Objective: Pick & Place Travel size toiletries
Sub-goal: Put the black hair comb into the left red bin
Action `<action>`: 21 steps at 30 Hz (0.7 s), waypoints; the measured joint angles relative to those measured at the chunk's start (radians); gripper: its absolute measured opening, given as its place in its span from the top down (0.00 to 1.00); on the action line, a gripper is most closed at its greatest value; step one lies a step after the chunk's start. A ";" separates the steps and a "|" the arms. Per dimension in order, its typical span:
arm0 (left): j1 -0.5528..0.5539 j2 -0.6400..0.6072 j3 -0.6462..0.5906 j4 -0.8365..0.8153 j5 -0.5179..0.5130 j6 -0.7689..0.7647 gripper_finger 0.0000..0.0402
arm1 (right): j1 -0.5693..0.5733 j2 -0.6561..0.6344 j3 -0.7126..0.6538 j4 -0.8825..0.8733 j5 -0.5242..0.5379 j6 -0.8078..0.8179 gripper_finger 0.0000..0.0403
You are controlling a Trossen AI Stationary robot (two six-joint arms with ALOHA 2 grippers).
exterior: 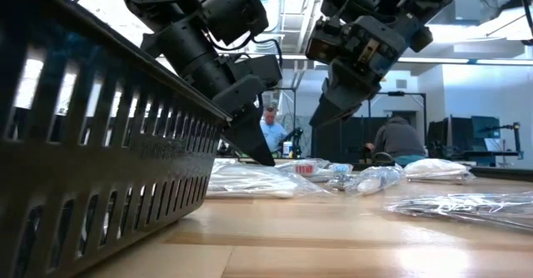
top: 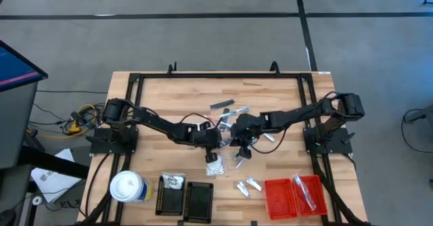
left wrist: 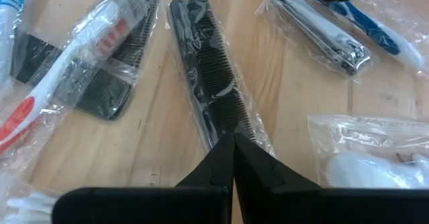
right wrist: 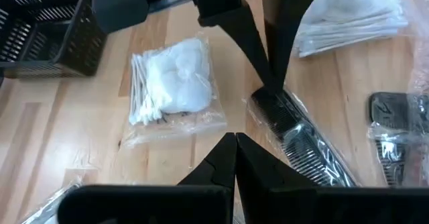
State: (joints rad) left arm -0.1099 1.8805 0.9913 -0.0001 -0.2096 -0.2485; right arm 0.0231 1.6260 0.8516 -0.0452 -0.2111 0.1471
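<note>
Closed left end effector [left wrist: 233, 142] touching wrapped comb [left wrist: 213, 76], no legible labels

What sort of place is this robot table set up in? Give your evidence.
Probably a robotics lab or workshop. The butcher-block table stands on bare grey flooring, loose cables lie beside it, and the low view shows a seated person at monitors behind.

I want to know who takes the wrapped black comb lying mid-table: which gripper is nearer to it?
Left. The left gripper, shut, has its tips at the end of the wrapped black comb. The right gripper, shut, hovers just short of it.
</note>
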 joint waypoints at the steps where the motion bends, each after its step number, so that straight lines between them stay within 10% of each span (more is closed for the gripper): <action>1: 0.003 0.000 -0.002 0.001 0.000 0.000 1.00 | 0.000 0.000 0.000 0.000 0.000 0.000 0.99; 21: 0.013 0.004 -0.006 0.002 0.007 -0.003 1.00 | 0.055 0.000 0.000 0.003 0.242 -0.108 0.64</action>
State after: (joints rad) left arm -0.0967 1.8843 0.9855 0.0021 -0.2028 -0.2511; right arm 0.0777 1.6257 0.8516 -0.0423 0.0311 0.0389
